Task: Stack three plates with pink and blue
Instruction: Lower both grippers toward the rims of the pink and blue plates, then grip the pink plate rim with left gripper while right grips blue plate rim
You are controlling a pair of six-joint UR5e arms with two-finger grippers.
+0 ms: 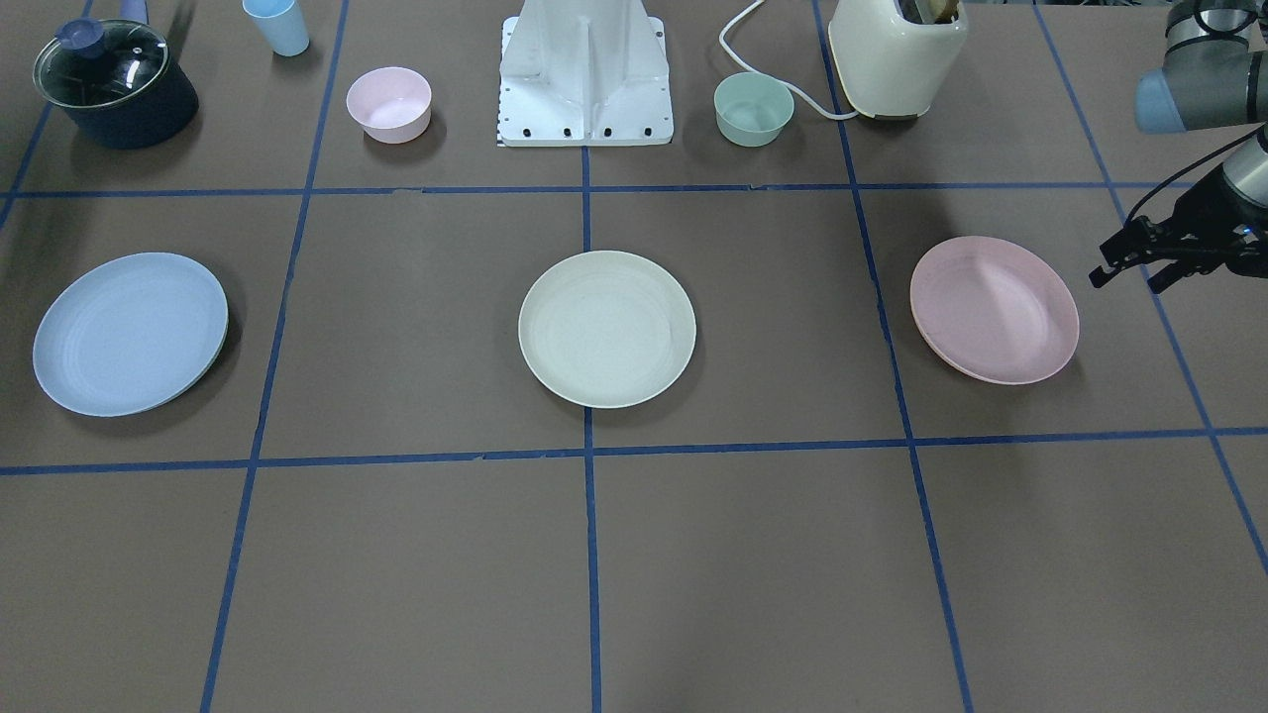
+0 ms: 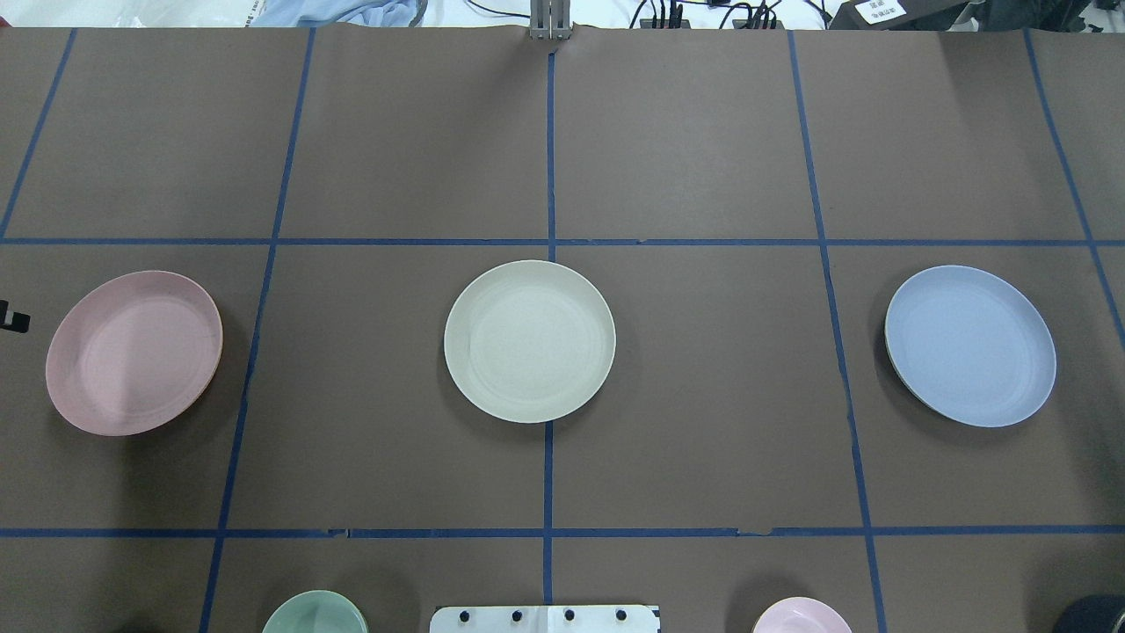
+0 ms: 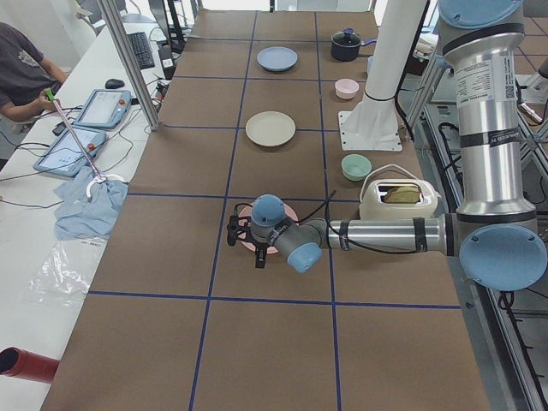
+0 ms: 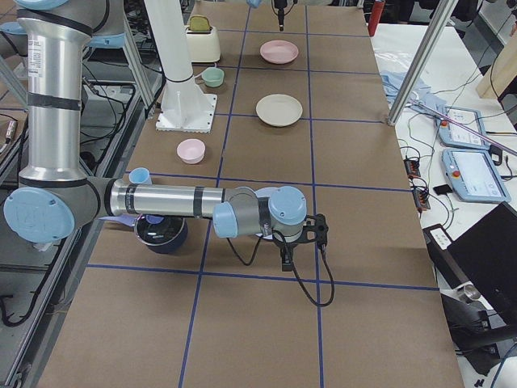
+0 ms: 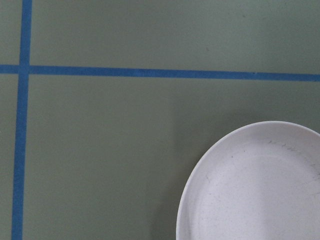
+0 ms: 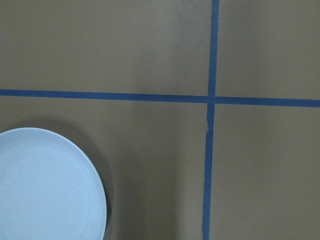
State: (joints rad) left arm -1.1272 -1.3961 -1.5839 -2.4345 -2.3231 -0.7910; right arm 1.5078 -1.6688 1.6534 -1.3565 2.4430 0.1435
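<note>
Three plates lie apart in a row on the brown table. The pale pink plate (image 1: 994,309) (image 2: 134,352) is on my left, the cream-white plate (image 1: 606,328) (image 2: 529,341) in the middle, and the light blue plate (image 1: 130,333) (image 2: 969,345) on my right. My left gripper (image 1: 1124,280) hovers open and empty just outside the pink plate's outer rim. The left wrist view shows part of that plate (image 5: 255,185). My right gripper (image 4: 286,247) shows only in the exterior right view, open and empty. The right wrist view shows the blue plate's edge (image 6: 45,185).
Along the robot's side stand a dark lidded pot (image 1: 114,84), a small blue cup (image 1: 277,25), a small pink bowl (image 1: 388,104), the white arm base (image 1: 584,79), a mint-green bowl (image 1: 754,109) and a cream toaster (image 1: 897,54) with its cord.
</note>
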